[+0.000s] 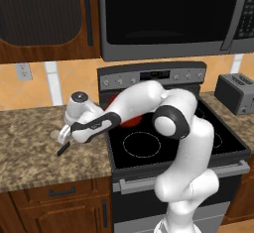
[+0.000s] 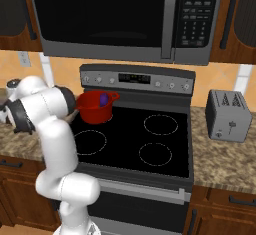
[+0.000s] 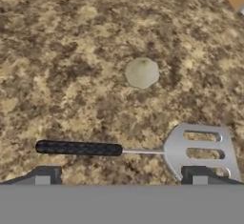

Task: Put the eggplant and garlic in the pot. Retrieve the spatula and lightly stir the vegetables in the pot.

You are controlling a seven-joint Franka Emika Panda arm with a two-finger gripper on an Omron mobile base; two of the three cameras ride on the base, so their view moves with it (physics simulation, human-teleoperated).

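Note:
The spatula lies flat on the granite counter, its black handle (image 3: 78, 147) to the left and its slotted silver head (image 3: 202, 150) to the right. My gripper (image 3: 121, 174) hovers open just above it, with one fingertip (image 3: 43, 175) by the handle's end and the other over the head. The pale garlic (image 3: 142, 72) rests on the counter a little beyond the spatula. From the left base view, my gripper (image 1: 63, 138) hangs over the counter left of the stove, with the spatula handle (image 1: 63, 149) below it. The red pot (image 2: 94, 107) stands on the back left burner with the purple eggplant (image 2: 103, 99) inside.
The black stovetop (image 1: 149, 143) lies to the right of the counter (image 1: 30, 152). A microwave (image 2: 115, 19) hangs low over the stove. A grey toaster (image 2: 228, 115) stands on the counter to the stove's right. My own arm (image 1: 134, 100) stretches in front of the pot.

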